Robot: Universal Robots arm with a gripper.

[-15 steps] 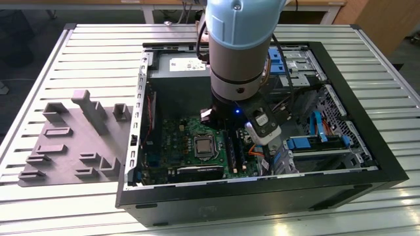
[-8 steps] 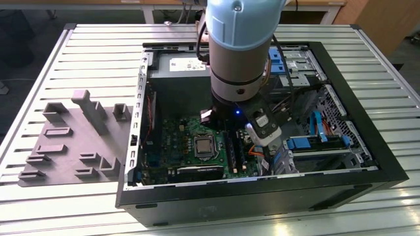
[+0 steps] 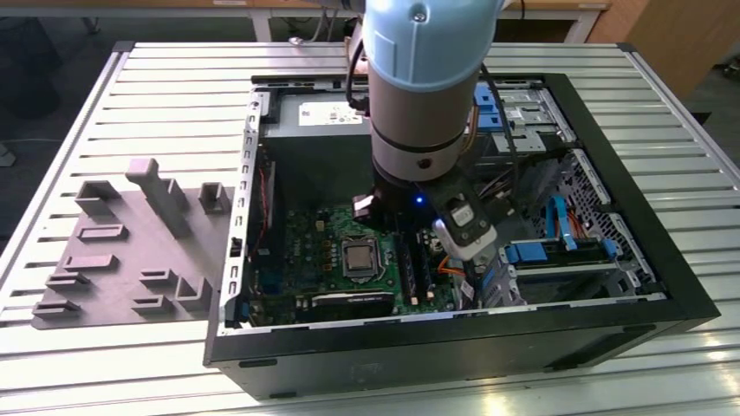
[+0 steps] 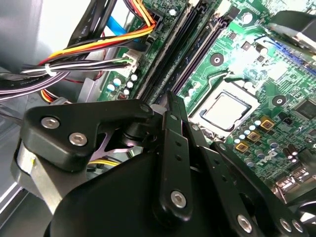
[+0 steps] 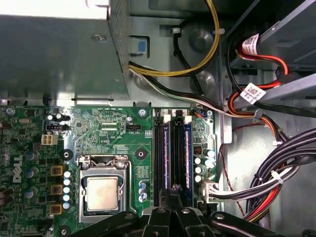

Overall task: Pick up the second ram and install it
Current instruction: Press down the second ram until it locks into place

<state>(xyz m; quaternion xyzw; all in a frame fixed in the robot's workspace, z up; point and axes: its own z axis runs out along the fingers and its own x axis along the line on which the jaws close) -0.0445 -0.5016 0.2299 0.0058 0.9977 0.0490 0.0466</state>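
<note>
Resting in its slot under gripper (image 5: pixel 174 197): second ram (image 5: pixel 176 153).

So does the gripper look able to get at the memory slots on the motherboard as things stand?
Probably yes. The computer case lies open on top, the gripper hangs right at the memory slots, and the cable bundle runs beside them rather than across.
</note>
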